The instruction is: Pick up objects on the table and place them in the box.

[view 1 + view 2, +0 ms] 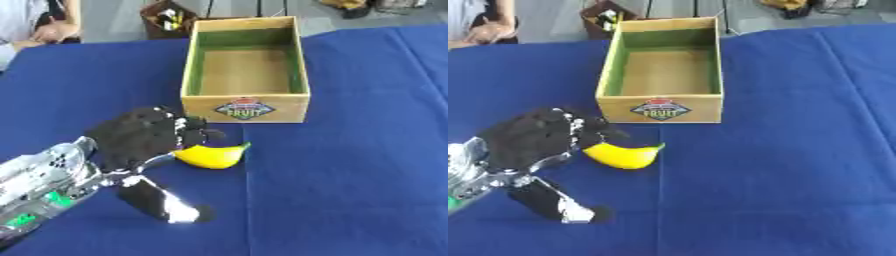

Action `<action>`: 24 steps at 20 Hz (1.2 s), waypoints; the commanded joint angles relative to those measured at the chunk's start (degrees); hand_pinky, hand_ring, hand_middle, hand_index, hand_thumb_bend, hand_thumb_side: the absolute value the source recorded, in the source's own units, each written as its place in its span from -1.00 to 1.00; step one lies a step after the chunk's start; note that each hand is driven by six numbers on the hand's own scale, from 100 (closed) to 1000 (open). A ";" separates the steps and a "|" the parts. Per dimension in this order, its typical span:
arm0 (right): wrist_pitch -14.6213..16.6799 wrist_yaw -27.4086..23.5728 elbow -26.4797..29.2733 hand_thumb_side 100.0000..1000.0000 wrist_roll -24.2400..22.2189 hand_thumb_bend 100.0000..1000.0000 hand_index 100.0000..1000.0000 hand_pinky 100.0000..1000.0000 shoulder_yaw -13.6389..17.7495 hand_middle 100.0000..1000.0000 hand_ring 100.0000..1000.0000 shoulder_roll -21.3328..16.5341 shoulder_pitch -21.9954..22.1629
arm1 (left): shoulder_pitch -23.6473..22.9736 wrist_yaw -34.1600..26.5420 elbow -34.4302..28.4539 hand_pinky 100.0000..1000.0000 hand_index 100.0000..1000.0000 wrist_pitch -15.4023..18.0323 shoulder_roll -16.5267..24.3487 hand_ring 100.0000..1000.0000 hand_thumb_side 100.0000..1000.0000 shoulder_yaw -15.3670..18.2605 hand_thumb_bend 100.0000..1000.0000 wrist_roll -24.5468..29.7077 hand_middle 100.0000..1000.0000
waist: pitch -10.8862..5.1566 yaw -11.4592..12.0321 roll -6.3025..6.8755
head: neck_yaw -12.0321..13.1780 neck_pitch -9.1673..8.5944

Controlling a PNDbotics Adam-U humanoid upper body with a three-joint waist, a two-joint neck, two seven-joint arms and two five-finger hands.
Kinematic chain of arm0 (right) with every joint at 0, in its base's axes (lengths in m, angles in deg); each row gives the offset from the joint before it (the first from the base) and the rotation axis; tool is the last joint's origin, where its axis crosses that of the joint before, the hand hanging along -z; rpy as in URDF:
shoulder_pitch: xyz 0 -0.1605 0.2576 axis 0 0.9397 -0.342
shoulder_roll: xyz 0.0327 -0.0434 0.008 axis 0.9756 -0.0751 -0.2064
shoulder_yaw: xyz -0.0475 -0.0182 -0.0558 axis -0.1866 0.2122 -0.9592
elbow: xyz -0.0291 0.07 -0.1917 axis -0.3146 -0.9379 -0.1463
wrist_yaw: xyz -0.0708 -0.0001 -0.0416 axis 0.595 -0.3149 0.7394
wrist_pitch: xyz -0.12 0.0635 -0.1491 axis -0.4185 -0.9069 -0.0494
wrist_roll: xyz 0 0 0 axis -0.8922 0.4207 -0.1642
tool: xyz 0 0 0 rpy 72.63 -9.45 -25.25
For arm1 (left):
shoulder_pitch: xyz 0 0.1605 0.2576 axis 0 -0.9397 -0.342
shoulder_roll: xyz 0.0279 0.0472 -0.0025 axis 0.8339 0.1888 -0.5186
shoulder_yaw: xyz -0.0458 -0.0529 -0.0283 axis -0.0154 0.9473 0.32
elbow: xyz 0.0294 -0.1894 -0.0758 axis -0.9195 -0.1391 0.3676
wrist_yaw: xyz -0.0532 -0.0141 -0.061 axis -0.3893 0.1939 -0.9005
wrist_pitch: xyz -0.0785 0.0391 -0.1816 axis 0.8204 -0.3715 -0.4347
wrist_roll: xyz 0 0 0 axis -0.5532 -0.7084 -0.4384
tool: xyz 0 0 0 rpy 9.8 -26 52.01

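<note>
Banana [211, 156] lies on the blue worktop [350, 175], at six o'clock from the box [245, 107], long axis running nine to three. Left hand [140, 137] curls over its nine-o'clock end.

Right eye view: thumb [557, 202] splayed toward six; right hand unseen.

Left arm [39, 182] enters from lower left, silver forearm angled up-right, black left hand [140, 137] palm-down with fingers curled forward, thumb [166, 202] splayed low toward the near edge.
</note>
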 commanded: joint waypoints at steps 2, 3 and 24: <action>0.01 -0.23 0.95 0.80 -0.26 -1.00 0.53 0.47 0.09 0.18 0.36 -1.41 -0.08 | 1.84 0.42 -0.91 0.07 0.88 -0.56 0.40 0.23 0.65 1.75 -0.05 3.70 0.51 | -1.27 0.18 -0.09 | -0.23 0.26; -0.01 -0.21 0.95 0.80 -0.28 -1.00 0.53 0.47 0.10 0.17 0.36 -1.40 -0.06 | 2.03 0.51 -0.91 0.07 0.87 -0.90 0.33 0.25 0.65 2.24 -0.06 4.56 0.54 | -1.29 0.19 -0.06 | -0.29 0.28; -0.34 -0.05 0.95 0.79 -0.22 -1.00 0.53 0.48 0.23 0.17 0.36 -0.91 -0.02 | 4.10 1.65 -0.91 -0.05 0.74 -7.88 -1.51 0.16 0.29 8.53 -0.03 22.82 0.49 | -0.89 -0.15 0.30 | -1.13 -0.48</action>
